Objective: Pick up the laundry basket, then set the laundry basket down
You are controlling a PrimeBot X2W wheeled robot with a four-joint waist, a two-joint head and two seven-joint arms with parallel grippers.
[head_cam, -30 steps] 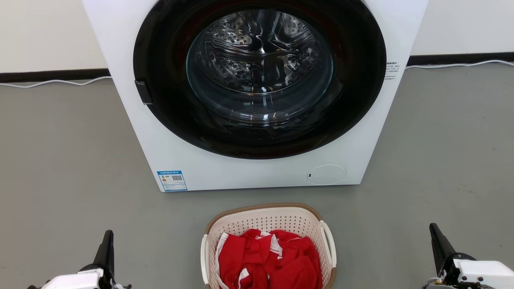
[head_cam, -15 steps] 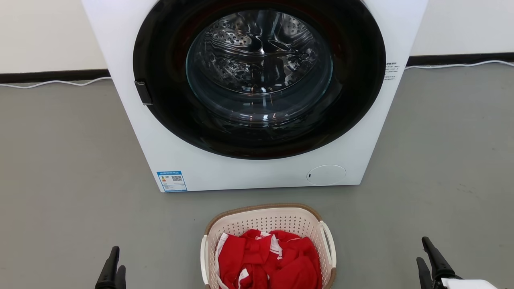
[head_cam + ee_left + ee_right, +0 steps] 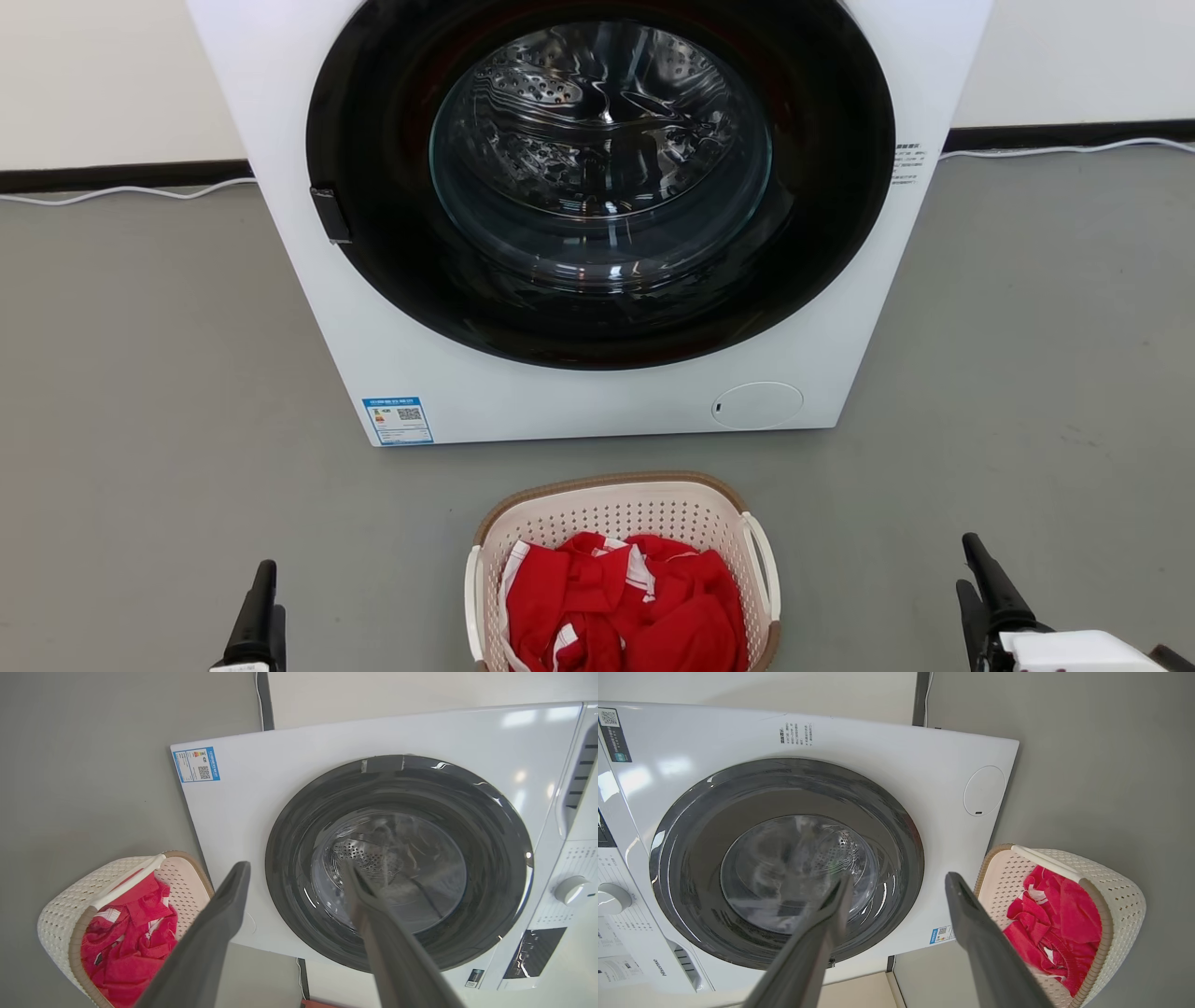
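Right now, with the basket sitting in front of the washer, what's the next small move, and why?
Probably swing both arms inward toward the white side handles. The laundry basket rests on the floor, holding red clothes; the left fingers and right fingers stand open, well out to either side of it, touching nothing.

The head camera looks forward and steeply down, close enough that the washing machine [image 3: 597, 401] loses its top, with floor [image 3: 140, 373] around it and the laundry basket [image 3: 616, 511] cut by the bottom edge. Both wrist cameras are rolled sideways, so the washing machine appears turned on its side. One sights along the left end effector [image 3: 295, 867], the other along the right end effector [image 3: 899, 876]. All three share the door [image 3: 602, 149] and the laundry basket.
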